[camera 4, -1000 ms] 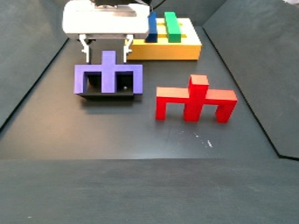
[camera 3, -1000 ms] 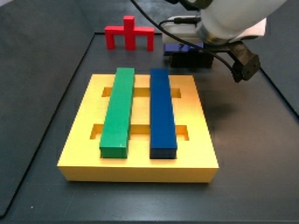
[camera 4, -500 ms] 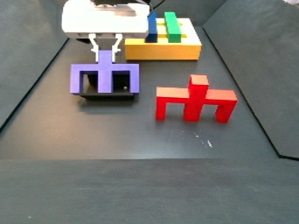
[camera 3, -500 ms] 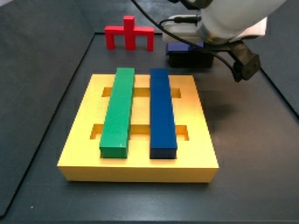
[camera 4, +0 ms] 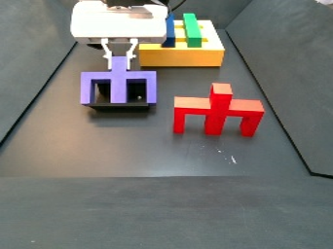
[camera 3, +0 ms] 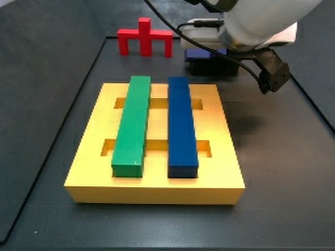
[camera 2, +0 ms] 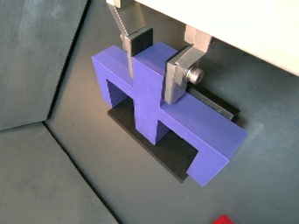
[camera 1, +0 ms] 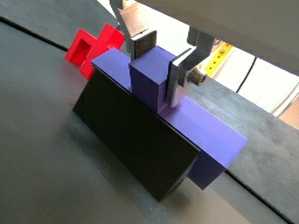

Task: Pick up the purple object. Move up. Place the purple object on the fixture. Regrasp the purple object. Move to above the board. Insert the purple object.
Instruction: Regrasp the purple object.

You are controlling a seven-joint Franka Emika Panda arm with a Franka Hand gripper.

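The purple object (camera 4: 120,88) stands upright on the black fixture (camera 4: 120,107), its three prongs pointing down. My gripper (camera 4: 121,56) comes down over its top stem. In both wrist views the silver fingers (camera 1: 142,45) press on either side of that stem, so the gripper (camera 1: 162,74) is shut on the purple object (camera 1: 198,131). The other wrist view shows the same grip (camera 2: 152,83) on the purple object (camera 2: 216,140) over the fixture (camera 2: 176,159). In a side view the arm hides most of the purple object (camera 3: 199,56).
A red three-pronged piece (camera 4: 217,110) lies on the floor right beside the fixture; it also shows in a side view (camera 3: 147,39). The board (camera 3: 92,147) carries a long green bar (camera 3: 131,123) and a long blue bar (camera 3: 183,123). Raised dark edges border the floor.
The fingers stood wide apart above the purple object a second ago; they have come together on its top stem. The purple object has shifted slightly.
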